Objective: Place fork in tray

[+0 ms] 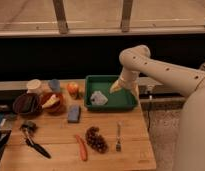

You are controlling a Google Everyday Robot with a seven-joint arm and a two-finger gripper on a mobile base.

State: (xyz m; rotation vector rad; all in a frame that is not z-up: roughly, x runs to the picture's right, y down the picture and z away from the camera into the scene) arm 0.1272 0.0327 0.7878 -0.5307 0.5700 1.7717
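The slim silver fork (118, 136) lies on the wooden table near its front edge, tines toward me, to the right of the grapes. The green rectangular tray (125, 102) stands at the back of the table, right of centre, with a crumpled grey-white object (98, 98) in its left half. My gripper (115, 89) hangs from the white arm that comes in from the right. It hovers over the tray's right half, well behind the fork and apart from it.
An orange carrot-like stick (81, 147) and dark grapes (96, 139) lie left of the fork. A black-handled tool (35, 144) lies at front left. A blue sponge (73, 113), two dark bowls (27, 104) (52, 102), an orange fruit (72, 89) and cups (33, 86) stand at back left.
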